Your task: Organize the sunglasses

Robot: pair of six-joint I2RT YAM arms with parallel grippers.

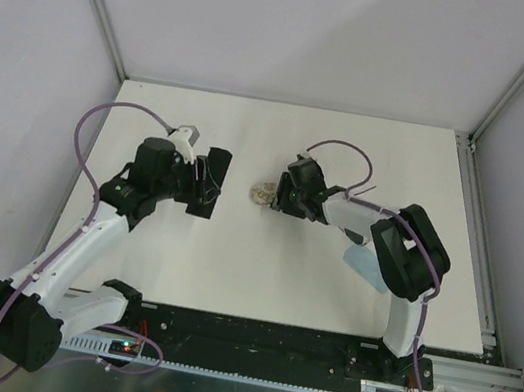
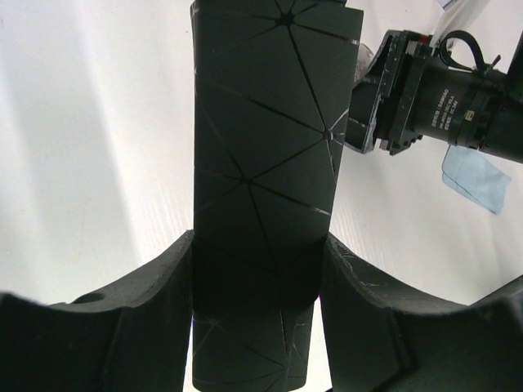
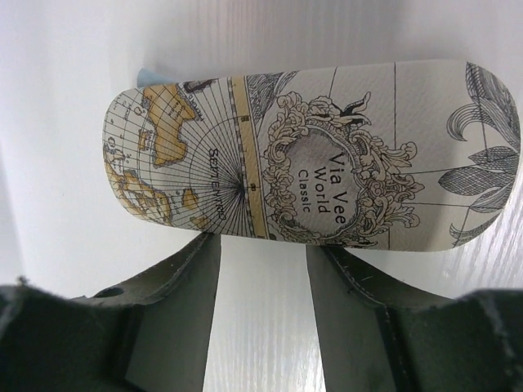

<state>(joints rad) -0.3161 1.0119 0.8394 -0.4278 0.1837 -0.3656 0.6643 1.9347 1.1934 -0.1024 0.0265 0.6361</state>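
Sunglasses cases: 2 | left fingers (image 2: 139, 327) clamp black case (image 2: 261, 163) | right fingers (image 3: 176, 310) apart, empty, at map-print case (image 3: 310, 147)

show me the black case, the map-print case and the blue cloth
black case (image 2: 261, 163), left wrist view, middle of its faceted face
map-print case (image 3: 327, 175), right wrist view, on the printed crest
blue cloth (image 2: 476, 181), left wrist view, its middle

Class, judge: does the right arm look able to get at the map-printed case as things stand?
Probably yes. The right gripper hangs with jaws open at the map-printed case, nothing between them; the left gripper, clamping the black case, is off to the side.
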